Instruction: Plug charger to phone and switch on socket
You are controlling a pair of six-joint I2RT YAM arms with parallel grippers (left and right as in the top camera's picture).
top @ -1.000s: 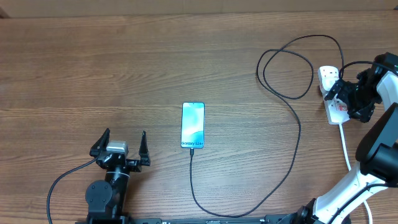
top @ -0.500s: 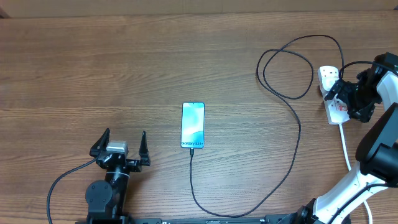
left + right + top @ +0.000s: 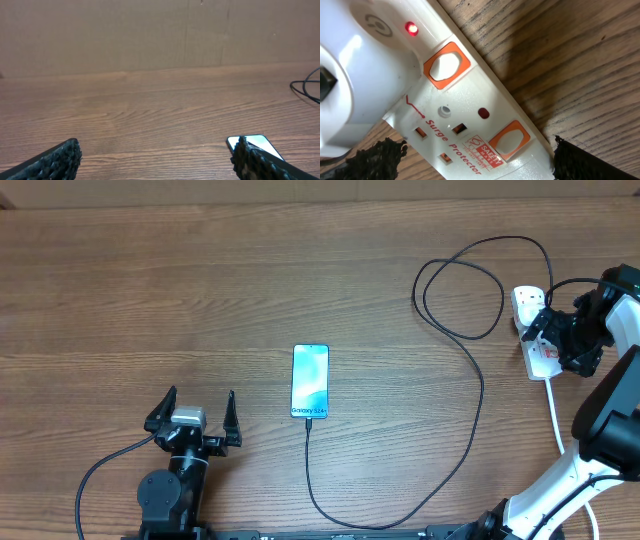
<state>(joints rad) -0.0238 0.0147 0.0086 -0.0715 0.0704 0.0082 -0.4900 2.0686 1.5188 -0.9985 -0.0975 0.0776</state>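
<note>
From overhead, the phone (image 3: 310, 381) lies flat near the middle of the counter (image 3: 200, 290), screen up, its lettered edge toward the robot. The charger (image 3: 481, 395) meets that edge, runs toward the near side of the counter, bends right, climbs, makes a loop, and ends at the socket (image 3: 543, 360) by the right edge. The left fingers (image 3: 231, 408) stand spread wide apart and hold nothing, left of the phone and clear of it. The right fingers (image 3: 562, 332) hang over the middle of the socket. How far they gape cannot be told from here.

In the left wrist view, the left fingers (image 3: 55, 161) show as two dark padded tips at the bottom corners, far apart, with bare counter (image 3: 150, 110) between them. A corner of the phone (image 3: 257, 143) peeks out beside the right tip. A bit of the charger (image 3: 306, 89) shows at the right edge.

In the right wrist view, the socket (image 3: 470, 107) runs on a slant across the counter (image 3: 580, 55). A red lamp (image 3: 411, 28) glows beside an orange-framed switch (image 3: 446, 65). A second switch (image 3: 508, 142) sits lower down, near the words "Surge Protector". A bulky white plug body (image 3: 355, 75) fills the upper left. The right fingers (image 3: 585, 161) are parted about as wide as the socket, one tip at each lower corner, clasping nothing. Whether they touch it I cannot tell.
</note>
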